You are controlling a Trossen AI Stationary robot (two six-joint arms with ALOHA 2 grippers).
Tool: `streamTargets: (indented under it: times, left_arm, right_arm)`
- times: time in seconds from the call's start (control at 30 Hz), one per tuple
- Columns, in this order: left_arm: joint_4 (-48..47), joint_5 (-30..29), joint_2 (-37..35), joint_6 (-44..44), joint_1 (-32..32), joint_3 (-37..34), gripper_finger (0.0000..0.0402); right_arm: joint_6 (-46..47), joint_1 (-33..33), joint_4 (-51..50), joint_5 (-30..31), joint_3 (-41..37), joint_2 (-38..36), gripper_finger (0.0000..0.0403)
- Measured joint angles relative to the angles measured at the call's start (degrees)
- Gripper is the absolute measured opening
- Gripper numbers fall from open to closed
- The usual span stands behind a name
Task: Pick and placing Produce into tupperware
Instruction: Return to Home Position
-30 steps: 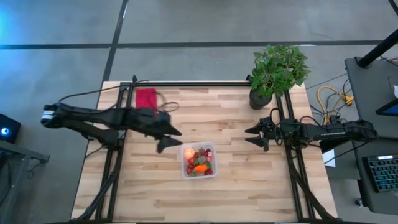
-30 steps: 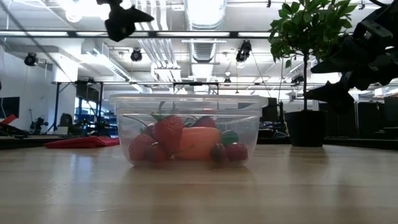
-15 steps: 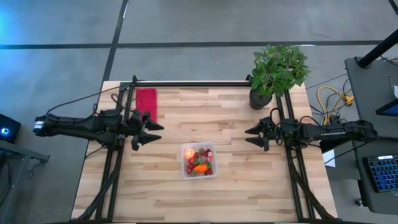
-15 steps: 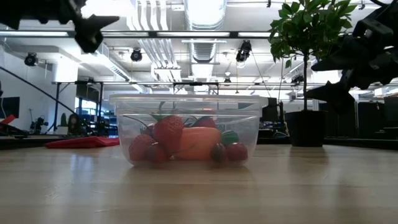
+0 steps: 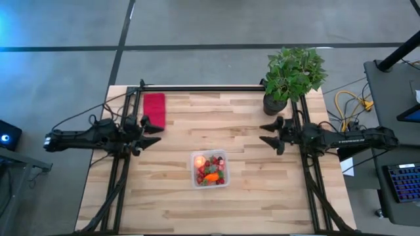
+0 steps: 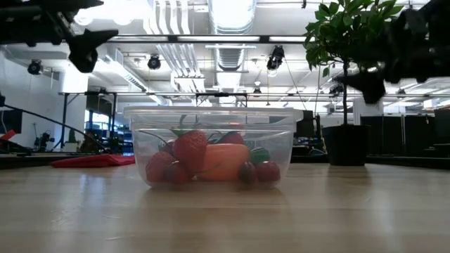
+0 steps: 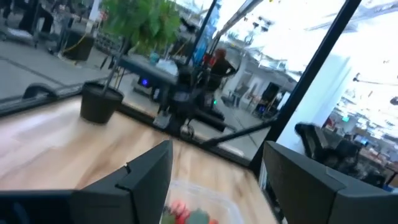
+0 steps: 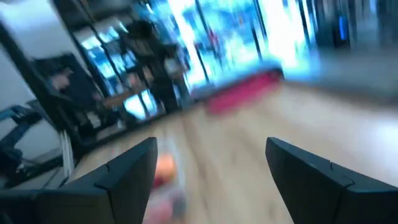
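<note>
My wooden table [image 5: 249, 196] carries three things: a clear tub [image 5: 192, 170] near the middle, a red cloth [image 5: 154, 107] lying flat by the back left corner, and a potted plant [image 5: 292, 75] at the back right.

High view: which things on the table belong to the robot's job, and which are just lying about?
Job: small clear squarish plastic container; red berries, orange carrot and pale round fruit inside it; left pincer and right pincer, both open, off to its sides.
Lying about: flat red cloth; green leafy potted plant.
</note>
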Motion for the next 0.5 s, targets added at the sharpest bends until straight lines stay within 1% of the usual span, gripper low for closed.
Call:
streamTargets:
  times: [0.1,0.17,0.23,0.33,0.4,0.5]
  left_arm:
    - [-0.9,0.0,-2.9,0.7,0.0,-1.6,0.0238]
    - [-2.9,-0.7,-5.4,0.7,0.0,-2.3,0.0238]
    - [-4.9,-1.3,-7.4,0.0,0.0,-2.8,0.0238]
    - [-7.1,-2.0,-10.3,-0.7,0.0,-3.5,0.0238]
    - [-7.2,-2.2,-9.9,-0.7,0.1,-3.6,0.0238]
    - [-6.9,-3.0,-9.6,-0.7,0.3,-3.7,0.0238]
  right_arm:
    - [-10.2,0.0,6.7,-1.1,0.0,-0.5,0.029]
    - [-12.7,0.0,6.6,-1.1,0.0,-1.7,0.029]
    - [-12.1,0.0,3.6,-1.3,0.0,-3.6,0.029]
    - [-8.3,0.0,-4.5,-2.2,0.0,-7.4,0.029]
    - [-6.7,0.0,-8.4,-3.1,0.0,-10.4,0.029]
    - [-6.2,0.0,-10.8,-3.5,0.0,-14.9,0.029]
